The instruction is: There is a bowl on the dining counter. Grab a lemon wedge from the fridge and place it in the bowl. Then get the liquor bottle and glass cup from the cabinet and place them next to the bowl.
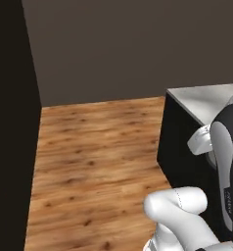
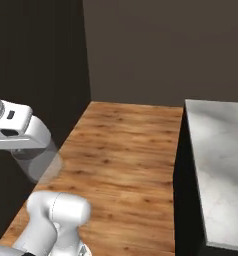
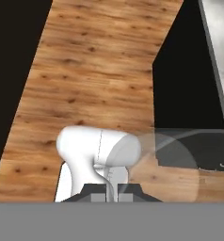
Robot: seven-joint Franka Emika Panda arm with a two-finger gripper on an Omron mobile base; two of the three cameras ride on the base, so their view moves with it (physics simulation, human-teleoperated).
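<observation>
scene: wooden floor (image 2: pixel 126 165) at frame centre, marble desk (image 2: pixel 218 165) at right | tool (image 3: pixel 111 195) clenched on glass cup (image 3: pixel 175 164), lower right of hand view | step: carrying cup, likely | next: set it beside bowl.

Your arm folds back over its own base. Its white elbow link bulges low at the near right of the left base view and low at the near left of the right base view. The wrist points down, with the hand held in over the base. Your gripper (image 3: pixel 112 196) is clamped shut on the glass cup (image 3: pixel 156 162), fingers close together.
</observation>
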